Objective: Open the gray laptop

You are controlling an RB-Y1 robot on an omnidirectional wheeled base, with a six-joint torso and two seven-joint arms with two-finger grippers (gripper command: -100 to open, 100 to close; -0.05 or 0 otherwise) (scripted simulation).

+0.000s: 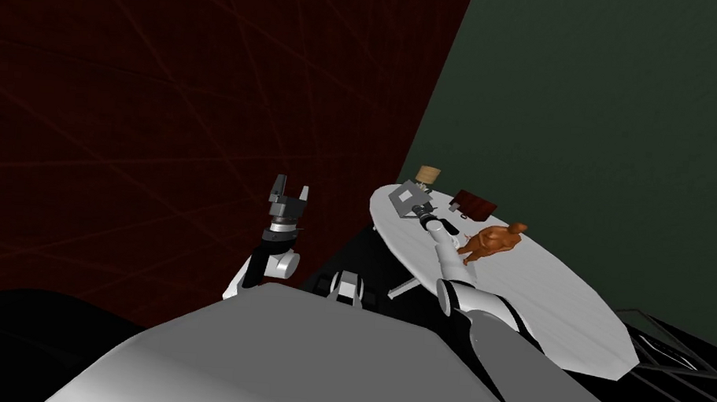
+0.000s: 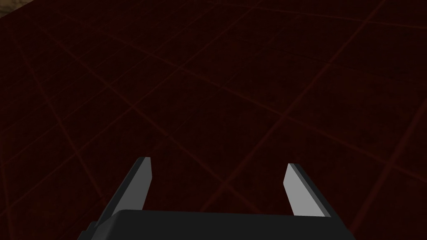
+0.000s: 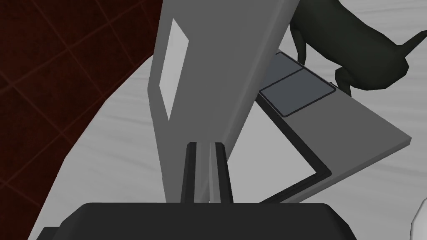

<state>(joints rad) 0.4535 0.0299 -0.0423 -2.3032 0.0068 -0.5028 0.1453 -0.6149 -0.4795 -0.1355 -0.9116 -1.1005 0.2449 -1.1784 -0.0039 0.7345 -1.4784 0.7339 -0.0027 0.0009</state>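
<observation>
The gray laptop [image 1: 404, 197] stands partly open at the far end of a white oval table [image 1: 547, 302]. Seen from the right wrist, its lid [image 3: 217, 75] is raised steeply above the base [image 3: 346, 133], whose dark trackpad [image 3: 296, 89] is uncovered. My right gripper [image 3: 206, 166] is shut on the lid's free edge, the thin lid pinched between its fingers [image 3: 192, 171]. The head view places that right gripper [image 1: 425, 215] just at the laptop's near side. My left gripper [image 1: 289, 193] is held up off to the table's left, open and holding nothing [image 2: 217, 183].
Behind the laptop stands a small lamp with a tan shade [image 1: 428, 173]. A dark red-brown box [image 1: 475, 205] and an orange figure [image 1: 492, 242] lie to its right. A dark animal-shaped figure [image 3: 354, 54] stands at the laptop base's far side. The floor [image 1: 157, 117] is dark red tile.
</observation>
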